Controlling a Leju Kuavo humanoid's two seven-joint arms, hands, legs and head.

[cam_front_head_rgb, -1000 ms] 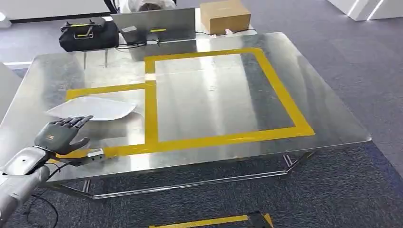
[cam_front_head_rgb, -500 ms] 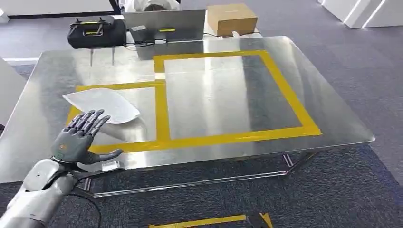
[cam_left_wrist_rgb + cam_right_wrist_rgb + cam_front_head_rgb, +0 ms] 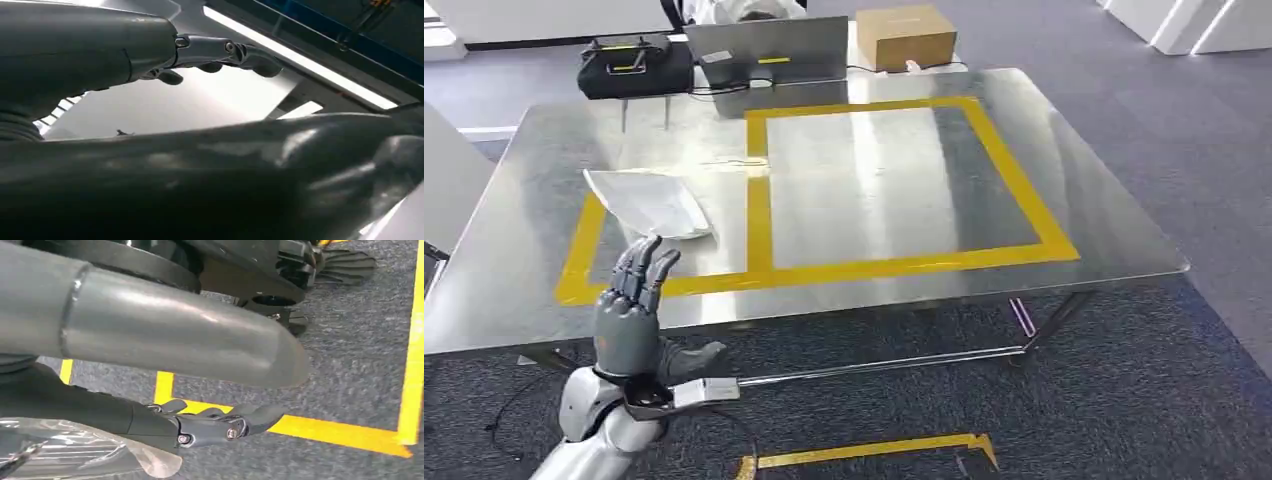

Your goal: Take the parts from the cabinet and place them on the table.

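Parts bag point(image 3: 652, 203), white and flat, lies near the table's point(image 3: 1114, 255) left edge, inside the smaller yellow tape box point(image 3: 574, 272). Nearest us, our left hand point(image 3: 632, 318) is raised before the table's front edge, fingers point(image 3: 650, 262) spread, holding nothing. Our right hand point(image 3: 210, 427) hangs over carpet with yellow floor tape point(image 3: 345, 434), a clear plastic bag point(image 3: 75, 452) pressed against it; we cannot tell whether the fingers grip it. Beyond the table's far edge sit a black case point(image 3: 632, 66), a laptop point(image 3: 769, 50) and a cardboard box point(image 3: 905, 36).
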